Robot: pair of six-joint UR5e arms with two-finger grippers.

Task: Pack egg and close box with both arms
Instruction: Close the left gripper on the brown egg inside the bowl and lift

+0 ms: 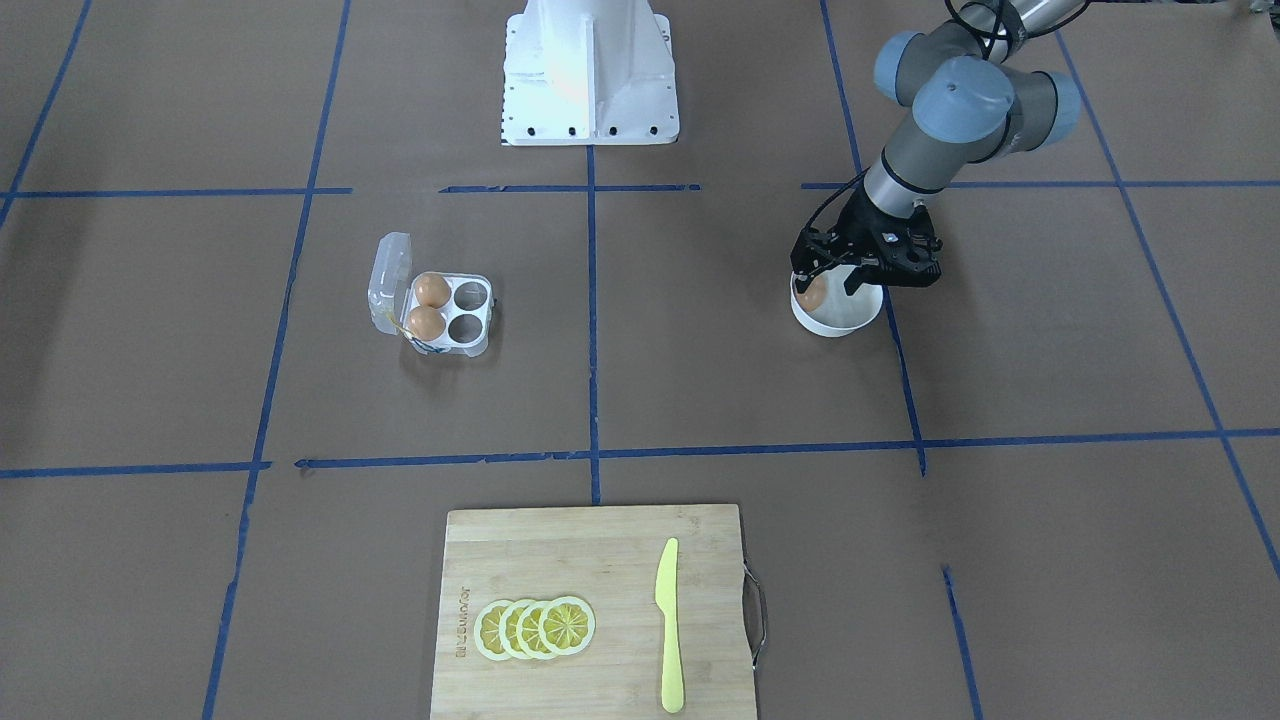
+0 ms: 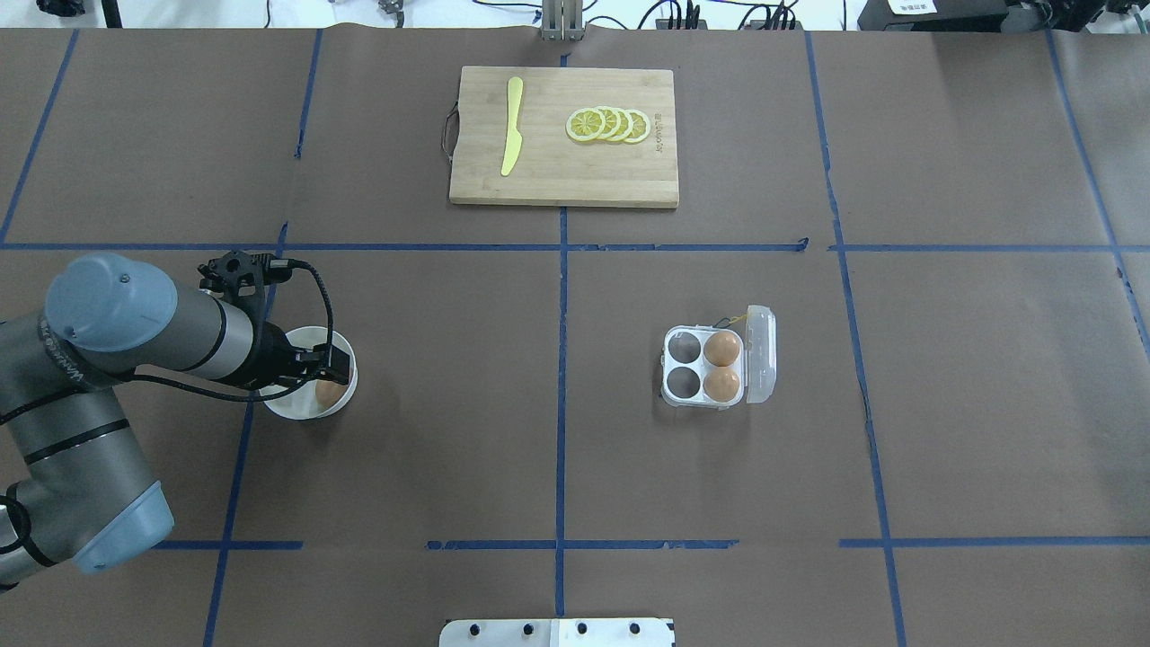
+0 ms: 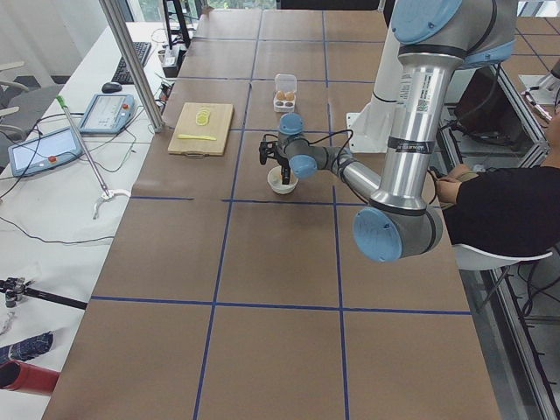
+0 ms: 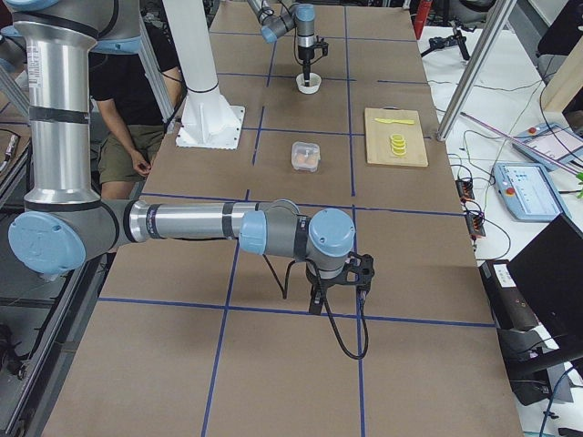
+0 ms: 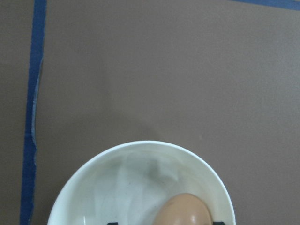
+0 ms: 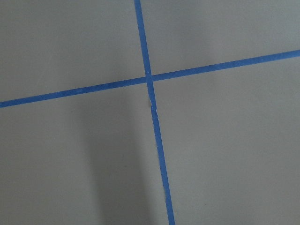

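One orange-brown egg (image 1: 810, 292) lies in a white bowl (image 1: 840, 325); it also shows in the overhead view (image 2: 329, 393) and the left wrist view (image 5: 183, 211). My left gripper (image 1: 828, 285) reaches down into the bowl, open, with its fingertips (image 5: 217, 223) on either side of the egg. The clear box (image 1: 440, 315) stands apart with its lid open; two eggs (image 2: 722, 348) fill the cells beside the lid, and two cells are empty. My right gripper (image 4: 317, 302) hangs over bare table far from the box. It is open.
A wooden cutting board (image 1: 590, 560) holds lemon slices (image 1: 535, 628) and a yellow knife (image 1: 668, 625). The white pedestal (image 1: 588, 70) stands at the robot's base. Blue tape lines cross the brown table. A seated person shows at the table's edge in the side views.
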